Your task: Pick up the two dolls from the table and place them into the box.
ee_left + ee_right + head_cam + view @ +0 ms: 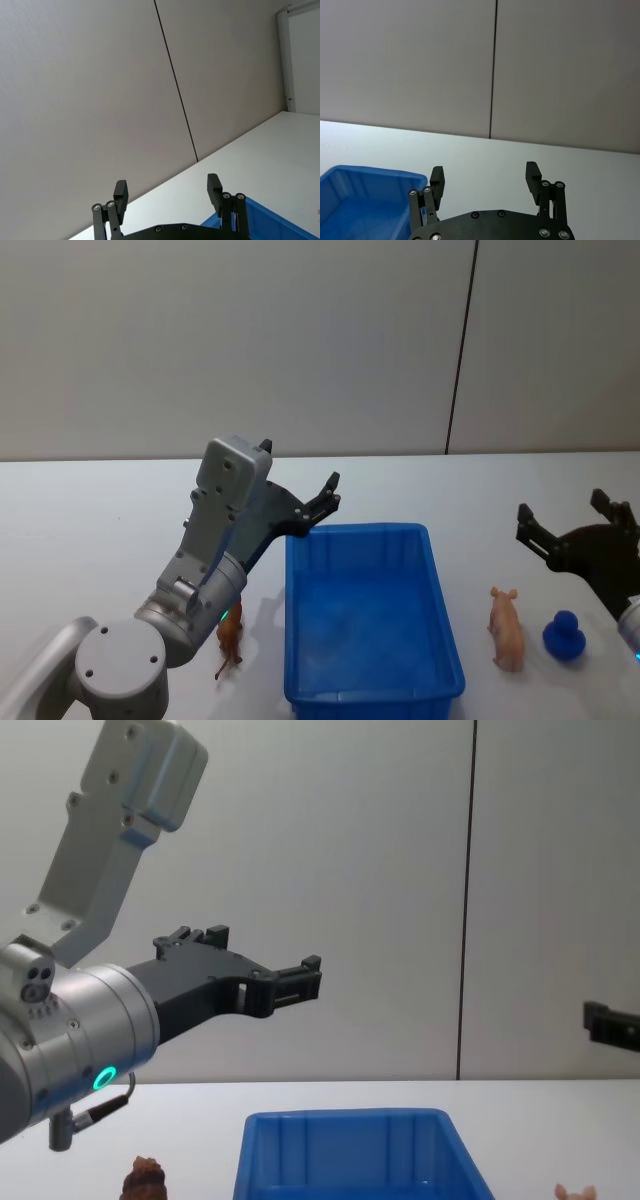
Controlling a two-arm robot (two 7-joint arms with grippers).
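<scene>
The blue box (300,570) sits on the white table (90,530) in front of me. A dark brown doll (230,640) stands just left of the box, partly behind my left arm, and shows again low in the chest view as the brown doll (145,1178). A pale pink doll (506,628) lies right of the box. My left gripper (300,475) hangs open and empty in the air above the box's far left corner. My right gripper (560,508) is open and empty, raised beyond the pink doll at the right.
A small blue toy (565,635) stands on the table right of the pink doll, under my right arm. The grey wall with a dark vertical seam (460,350) rises behind the table's far edge.
</scene>
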